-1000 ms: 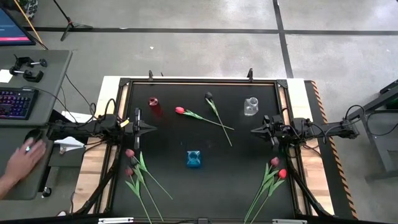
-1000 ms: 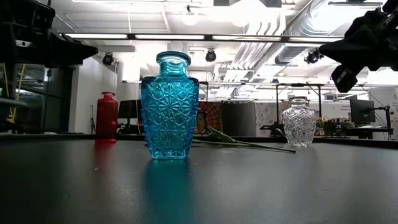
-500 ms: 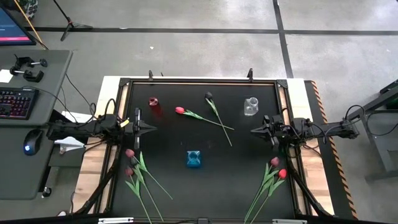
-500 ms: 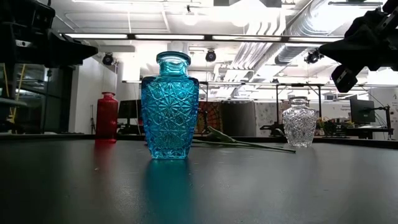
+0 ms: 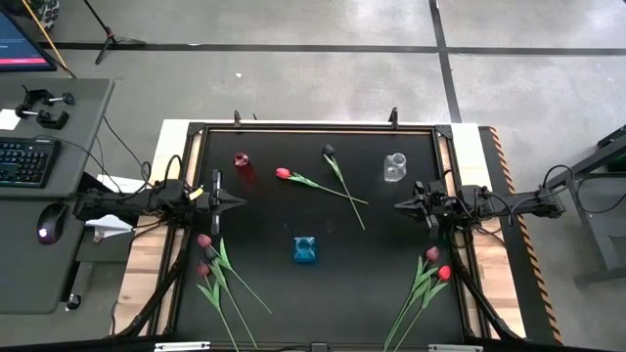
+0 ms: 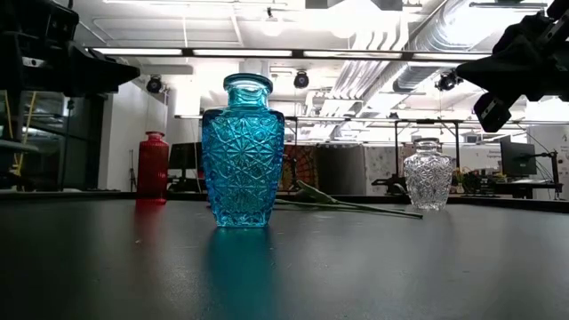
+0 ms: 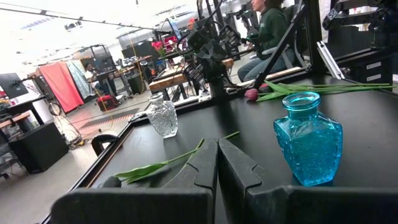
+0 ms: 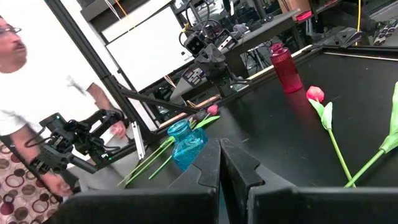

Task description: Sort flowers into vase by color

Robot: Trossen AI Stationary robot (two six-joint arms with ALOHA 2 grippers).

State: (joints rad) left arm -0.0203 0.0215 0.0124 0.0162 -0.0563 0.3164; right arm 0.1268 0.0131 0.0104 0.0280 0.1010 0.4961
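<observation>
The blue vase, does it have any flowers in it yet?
Empty. The blue vase stands upright with nothing sticking out of its mouth; the flowers lie flat on the table.

Between the arms, three vases and two crossed tulips [image 5: 328,181] interrupt bare tabletop [image 5: 391,254].

Beside the table [image 5: 469,137] we see a grey desk [image 5: 68,196] with a keyboard [image 5: 24,162] and mouse [image 5: 46,232]; a person [image 8: 25,124] stands beyond.
</observation>
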